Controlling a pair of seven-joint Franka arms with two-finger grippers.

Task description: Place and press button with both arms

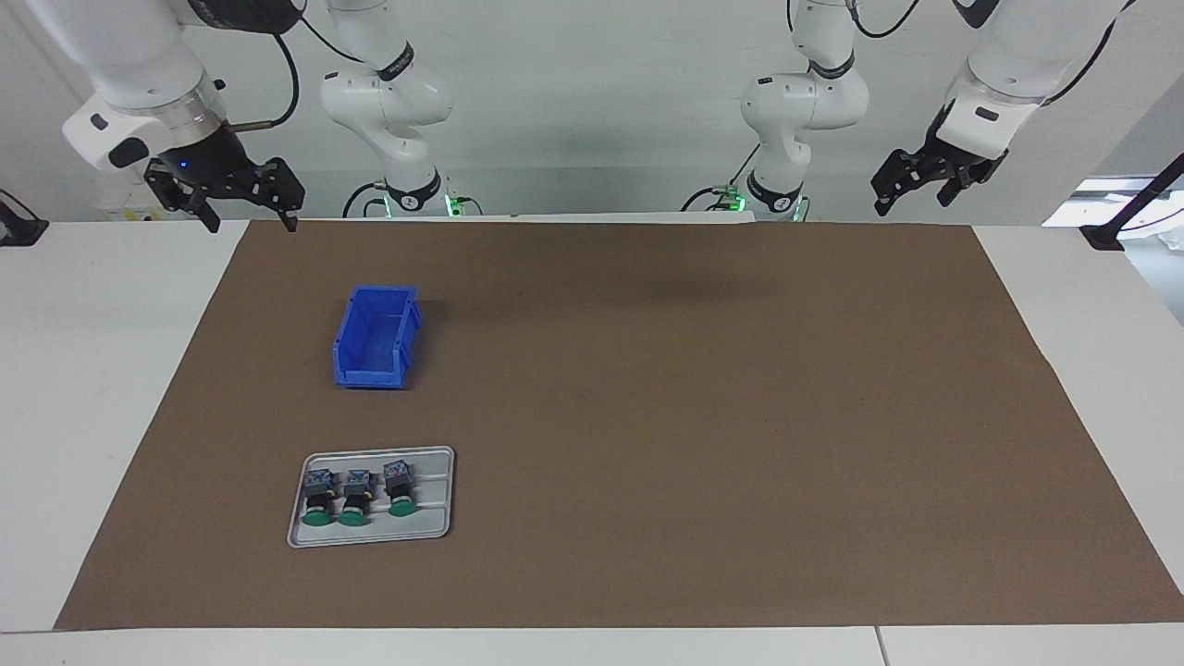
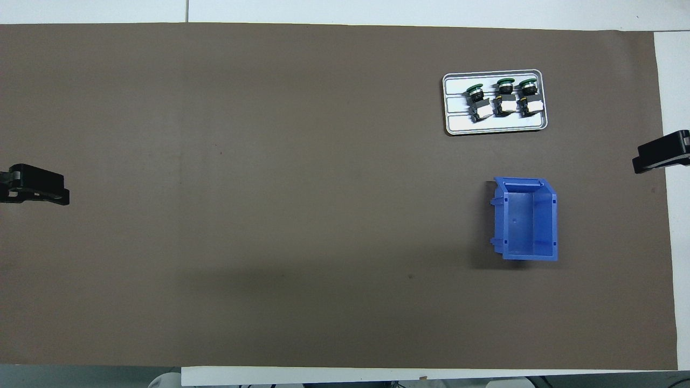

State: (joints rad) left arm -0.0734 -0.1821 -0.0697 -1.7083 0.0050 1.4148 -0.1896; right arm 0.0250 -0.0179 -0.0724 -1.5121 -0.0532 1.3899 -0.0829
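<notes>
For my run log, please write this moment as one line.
stage: start | buttons: three on grey tray | blue bin: empty | left pincer: open, raised, waiting | right pincer: open, raised

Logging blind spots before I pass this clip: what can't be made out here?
- Overhead view: left gripper and right gripper cut off by the edges; only tips show.
- Both views: terminal markings on the three buttons in the tray, too small.
- Facing view: blue bin floor partly hidden by its wall.
</notes>
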